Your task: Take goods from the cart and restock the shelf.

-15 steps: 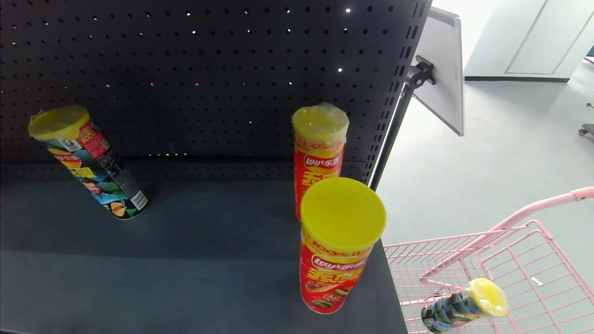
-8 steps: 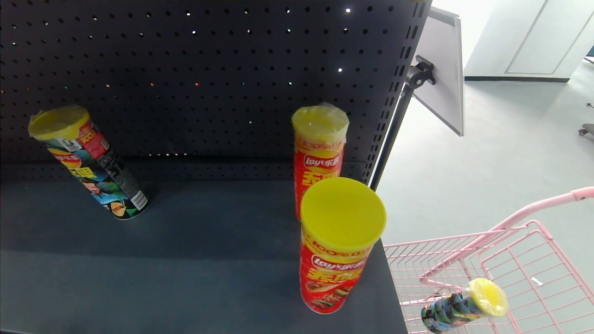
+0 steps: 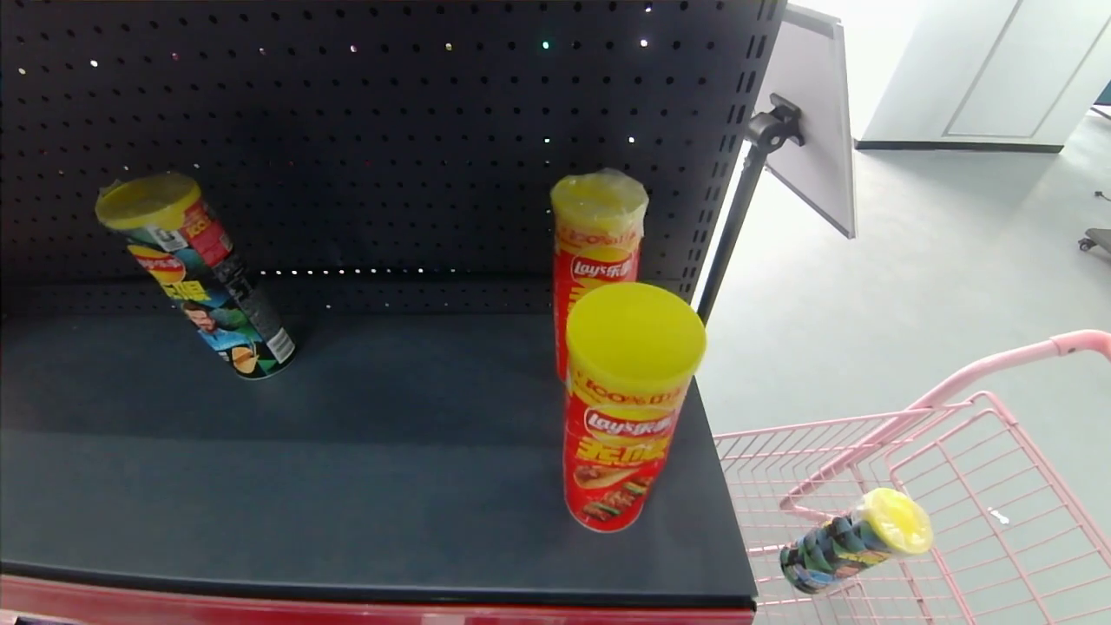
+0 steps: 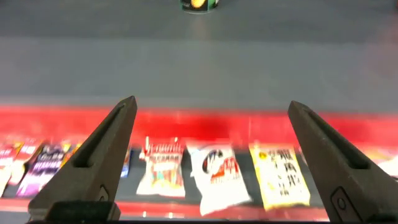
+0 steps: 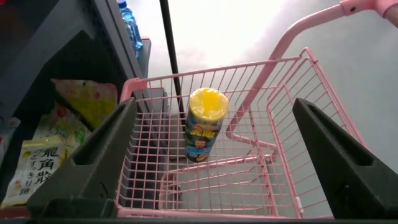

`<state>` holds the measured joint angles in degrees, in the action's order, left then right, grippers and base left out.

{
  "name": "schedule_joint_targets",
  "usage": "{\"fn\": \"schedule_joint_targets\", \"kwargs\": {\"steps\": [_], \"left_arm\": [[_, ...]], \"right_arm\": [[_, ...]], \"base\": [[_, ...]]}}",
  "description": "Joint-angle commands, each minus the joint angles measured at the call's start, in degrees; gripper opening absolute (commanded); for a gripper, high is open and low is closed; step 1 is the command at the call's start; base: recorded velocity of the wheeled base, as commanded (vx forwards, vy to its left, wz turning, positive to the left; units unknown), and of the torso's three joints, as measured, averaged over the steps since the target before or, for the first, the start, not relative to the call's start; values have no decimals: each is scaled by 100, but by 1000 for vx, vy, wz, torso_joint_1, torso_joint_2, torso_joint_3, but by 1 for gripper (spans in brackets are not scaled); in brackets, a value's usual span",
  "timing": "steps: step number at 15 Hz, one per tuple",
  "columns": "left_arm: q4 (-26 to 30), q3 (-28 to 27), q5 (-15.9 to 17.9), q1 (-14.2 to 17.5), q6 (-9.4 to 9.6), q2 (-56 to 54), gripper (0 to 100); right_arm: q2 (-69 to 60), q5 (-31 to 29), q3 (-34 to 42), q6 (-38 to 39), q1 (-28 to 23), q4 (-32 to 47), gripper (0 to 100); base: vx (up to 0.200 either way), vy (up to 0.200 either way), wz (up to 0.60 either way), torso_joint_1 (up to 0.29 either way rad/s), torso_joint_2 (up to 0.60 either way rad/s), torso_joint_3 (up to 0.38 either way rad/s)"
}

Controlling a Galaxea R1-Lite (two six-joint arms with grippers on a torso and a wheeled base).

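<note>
Setting: a shop aisle with a grey floor. A black pegboard [image 3: 391,130] backs the dark shelf [image 3: 364,495] in front of you.

- On the shelf: you have a multicoloured can [image 3: 204,278] standing at the back left. Two red cans stand at the right, the rear red can [image 3: 599,234] by the pegboard and the front red can [image 3: 629,408] just ahead of it, near the shelf's right front corner.
- Stock to move: one patterned can [image 3: 855,540] [image 5: 204,127] with a yellow lid stands upright on the wire floor of the pink cart [image 3: 981,369] [image 5: 217,70], which stands right of the shelf.
- Right gripper [image 5: 214,102]: spread wide, holding nothing, hovering above the cart with the can between its fingers in view.
- Left gripper [image 4: 211,102]: also spread wide and empty, level with the shelf's red front lip [image 4: 199,121], with snack packets [image 4: 217,174] on the tier below.

Hazards, as I judge them:
- The can is round and rests on wire, so a touch from one finger could tip it over.
- Your fingertips could snag the cart's mesh or rim and shove the cart.
- Your route to the shelf passes the front red can, and a brush could tip it off the corner or into the one behind it.
</note>
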<state>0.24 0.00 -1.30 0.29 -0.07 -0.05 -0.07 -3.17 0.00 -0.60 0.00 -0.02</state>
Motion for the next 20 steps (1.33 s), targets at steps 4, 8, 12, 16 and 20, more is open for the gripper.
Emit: {"fn": "schedule_joint_targets", "kwargs": {"steps": [4, 8, 12, 16, 20], "left_arm": [[2, 0, -1, 6, -1, 5, 100], [2, 0, -1, 6, -1, 5, 100], [2, 0, -1, 6, -1, 5, 100], [2, 0, -1, 6, -1, 5, 100], [2, -9, -1, 6, 16, 5, 100]], "right_arm": [[7, 1, 0, -2, 0, 2, 100], [7, 1, 0, -2, 0, 2, 100], [7, 1, 0, -2, 0, -6, 100], [7, 1, 0, -2, 0, 2, 100], [7, 1, 0, -2, 0, 2, 100]], "base": [[-200, 0, 0, 4, 0, 0], [-100, 0, 0, 1, 1, 1], [0, 0, 0, 0, 0, 0], [0, 0, 0, 0, 0, 0], [0, -100, 0, 1, 1, 1]]}}
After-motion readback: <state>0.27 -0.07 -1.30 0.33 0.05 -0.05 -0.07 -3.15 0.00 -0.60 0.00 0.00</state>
